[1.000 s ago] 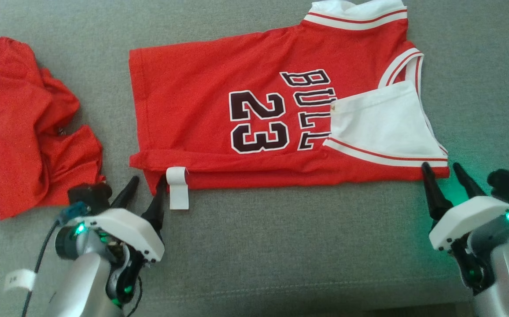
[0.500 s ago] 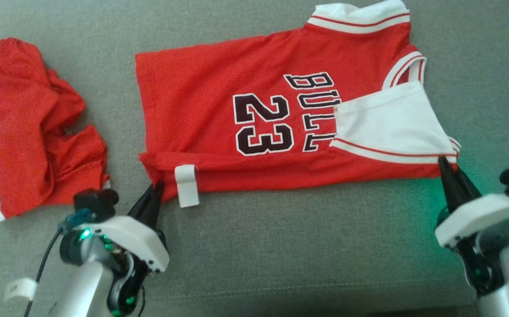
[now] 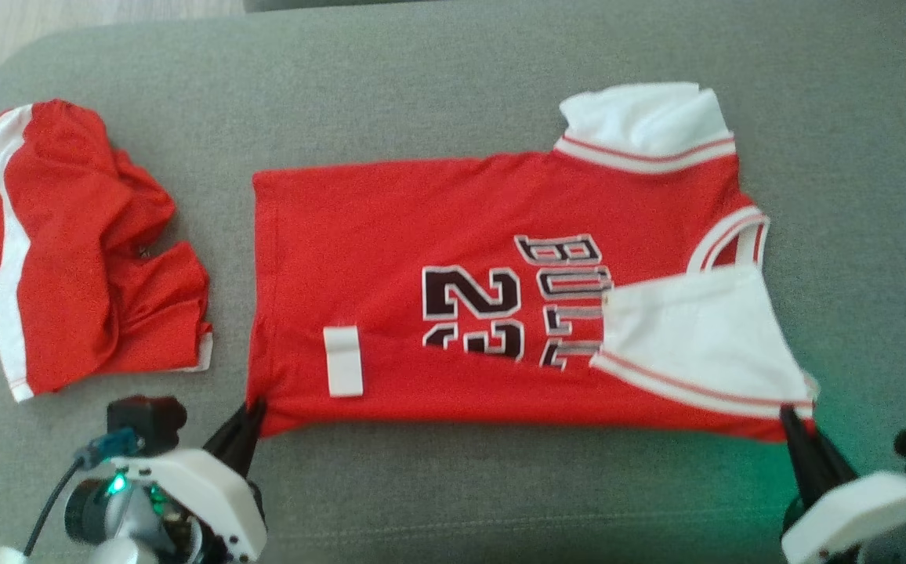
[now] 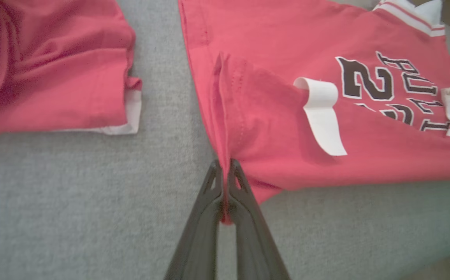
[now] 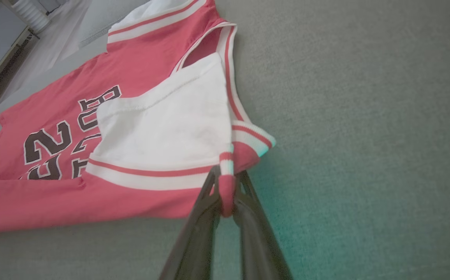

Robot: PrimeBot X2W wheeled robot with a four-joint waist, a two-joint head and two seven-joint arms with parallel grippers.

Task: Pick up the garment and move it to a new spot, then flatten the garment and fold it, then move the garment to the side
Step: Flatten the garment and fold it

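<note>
A red jersey (image 3: 390, 235) with the number 23 lies spread on a grey cushion (image 3: 453, 70), from the middle of the head view out toward 3 o'clock. Its hem is toward 9 o'clock and its far white sleeve toward 1 o'clock. A white sleeve (image 3: 696, 337) is folded over the chest at about 4 o'clock. A band of red cloth along the near edge lies over the lower part of the number, with a white label (image 3: 342, 360) on top of it.

The left tool (image 3: 253, 407) sits at 7 o'clock. Its two dark fingers are closed on the jersey's near hem corner. In the left wrist view the red cloth is pinched between the tips of that tool (image 4: 224, 167), and a raised crease runs away from the grip toward 12 o'clock.

The right tool (image 3: 788, 413) sits at 4 o'clock. It is closed on the near shoulder corner, just below the sleeve's striped band. The right wrist view shows a red and white tab of cloth squeezed between the fingers of this tool (image 5: 227, 175).

A second red garment (image 3: 69, 235) with a white stripe lies crumpled at 9 o'clock, apart from the jersey.
</note>
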